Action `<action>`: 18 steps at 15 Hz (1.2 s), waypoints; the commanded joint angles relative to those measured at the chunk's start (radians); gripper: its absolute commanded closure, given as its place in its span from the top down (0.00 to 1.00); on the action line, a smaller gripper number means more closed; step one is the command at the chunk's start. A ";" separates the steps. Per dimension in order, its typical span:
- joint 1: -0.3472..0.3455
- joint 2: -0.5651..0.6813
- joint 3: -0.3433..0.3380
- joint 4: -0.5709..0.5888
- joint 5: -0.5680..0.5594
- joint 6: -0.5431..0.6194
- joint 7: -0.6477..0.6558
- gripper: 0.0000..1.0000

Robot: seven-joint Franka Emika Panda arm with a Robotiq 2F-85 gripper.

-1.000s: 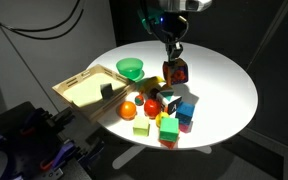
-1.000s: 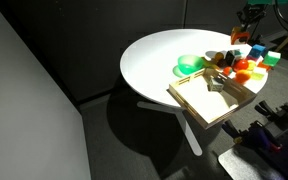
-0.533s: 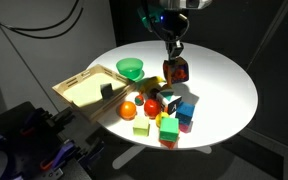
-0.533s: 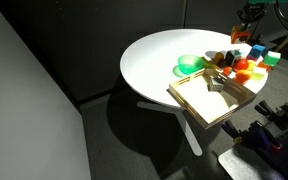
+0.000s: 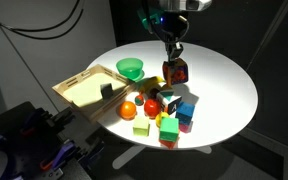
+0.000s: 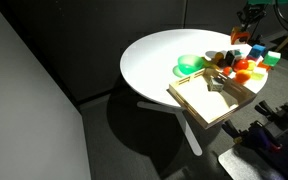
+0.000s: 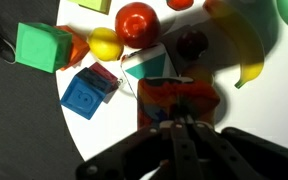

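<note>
White round table [image 5: 224,90] under my jaws. Wrist view: blue cube [image 7: 88,92] just beside jaws on pic's left, green cube [image 7: 42,45] further out same way. Ahead: tomato [image 7: 136,22] w/ lemon [image 7: 105,44] beside it, dark round fruit [image 7: 191,44], banana [image 7: 246,45] ahead-right. Green bowl [image 5: 130,69] & wooden tray [image 5: 84,88] well apart from jaws; small dark block [image 5: 107,91] in tray.

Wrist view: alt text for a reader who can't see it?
The tool grips a red block above a white table. Beyond it lie a blue cube, green cube, red ball and banana.
</note>
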 commanded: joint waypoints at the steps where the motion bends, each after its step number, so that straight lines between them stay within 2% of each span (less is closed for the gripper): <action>1: -0.002 0.001 0.002 0.002 -0.001 -0.002 0.000 0.02; 18: 0.011 -0.035 0.014 -0.016 -0.008 0.011 -0.020 0.00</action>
